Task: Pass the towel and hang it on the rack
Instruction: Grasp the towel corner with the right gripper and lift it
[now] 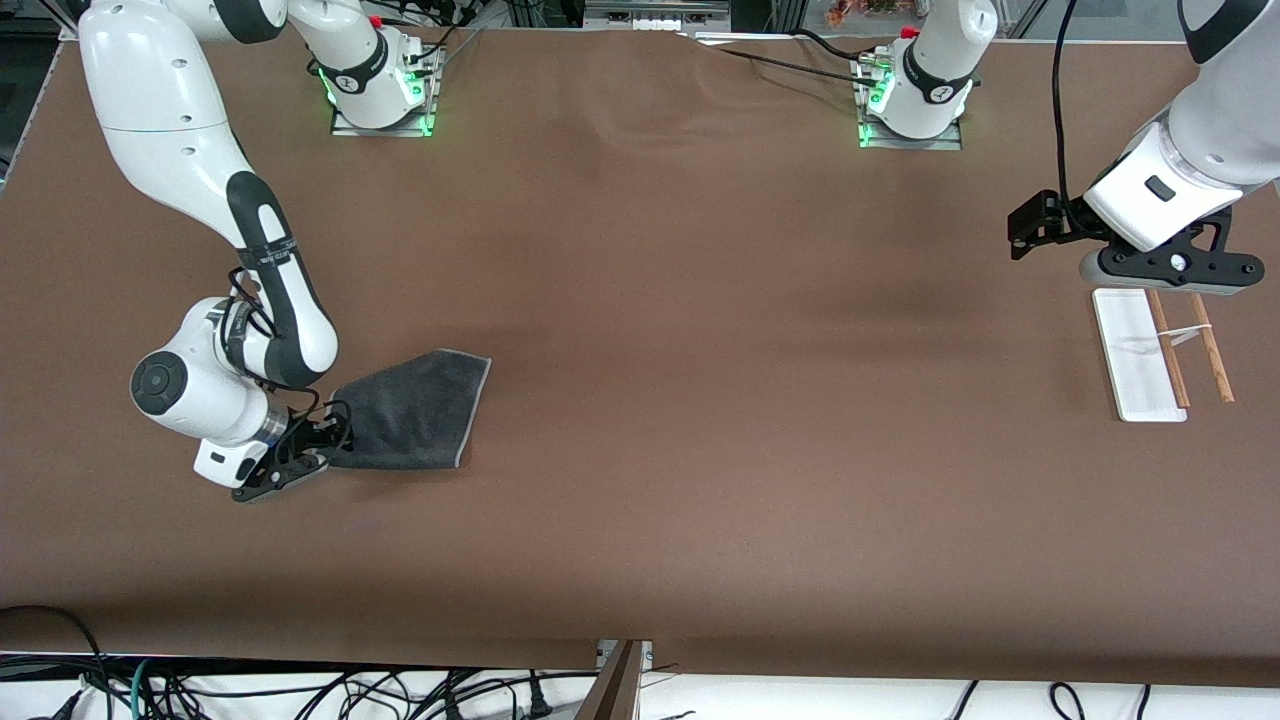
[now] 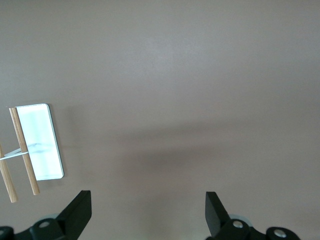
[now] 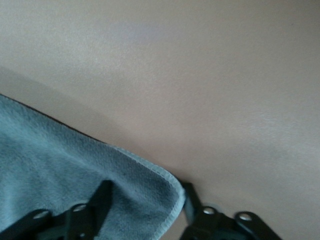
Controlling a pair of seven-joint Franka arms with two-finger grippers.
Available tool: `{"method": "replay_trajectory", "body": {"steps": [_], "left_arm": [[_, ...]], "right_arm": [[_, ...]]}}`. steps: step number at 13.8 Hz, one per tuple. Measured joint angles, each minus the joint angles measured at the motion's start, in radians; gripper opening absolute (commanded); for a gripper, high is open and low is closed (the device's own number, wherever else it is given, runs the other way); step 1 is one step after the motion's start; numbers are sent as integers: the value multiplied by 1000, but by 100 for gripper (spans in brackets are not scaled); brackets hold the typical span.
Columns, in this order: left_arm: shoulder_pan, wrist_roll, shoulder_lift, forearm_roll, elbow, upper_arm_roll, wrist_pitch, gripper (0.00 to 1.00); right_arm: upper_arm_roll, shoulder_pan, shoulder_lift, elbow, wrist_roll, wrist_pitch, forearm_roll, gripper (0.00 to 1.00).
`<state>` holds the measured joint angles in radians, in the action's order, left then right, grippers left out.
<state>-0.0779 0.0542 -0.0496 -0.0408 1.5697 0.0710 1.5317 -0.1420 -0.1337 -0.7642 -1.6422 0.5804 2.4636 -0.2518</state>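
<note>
The dark grey towel (image 1: 415, 410) lies flat on the table toward the right arm's end. My right gripper (image 1: 325, 432) is low at the towel's corner that is nearest the right arm's end. In the right wrist view its fingers stand apart on either side of that corner of the towel (image 3: 65, 170), with the stitched border between them (image 3: 145, 192). The rack (image 1: 1138, 355), a white base with two brown rods, stands toward the left arm's end and also shows in the left wrist view (image 2: 40, 142). My left gripper (image 1: 1030, 228) hangs open and empty over bare table beside the rack (image 2: 148, 195).
The brown table cover (image 1: 700, 400) stretches between towel and rack. The arm bases stand along the edge farthest from the front camera. Cables hang below the table's near edge.
</note>
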Motion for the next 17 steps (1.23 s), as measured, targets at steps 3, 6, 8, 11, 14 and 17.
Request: {"method": "replay_trajectory", "body": {"steps": [3,6,8,11,14,17], "left_arm": [[0,0,0,0,0,0,0,100],[0,0,0,0,0,0,0,100],[0,0,0,0,0,0,0,100],[0,0,0,0,0,0,0,100],[0,0,0,0,0,1,0,100],[-1,0,0,0,-3,4,-5,100]], "right_arm": [[-1,2,0,8,2,0,-1,6],[3,2,0,8,2,-2,-8,0],[16,1,1,10,-1,-5,-16,0],[34,-16,6,47,-55,-98,-22,0],[35,-57,39,128,-158,-276,-19,0],[35,-98,81,205,-294,-442,2,0]]}}
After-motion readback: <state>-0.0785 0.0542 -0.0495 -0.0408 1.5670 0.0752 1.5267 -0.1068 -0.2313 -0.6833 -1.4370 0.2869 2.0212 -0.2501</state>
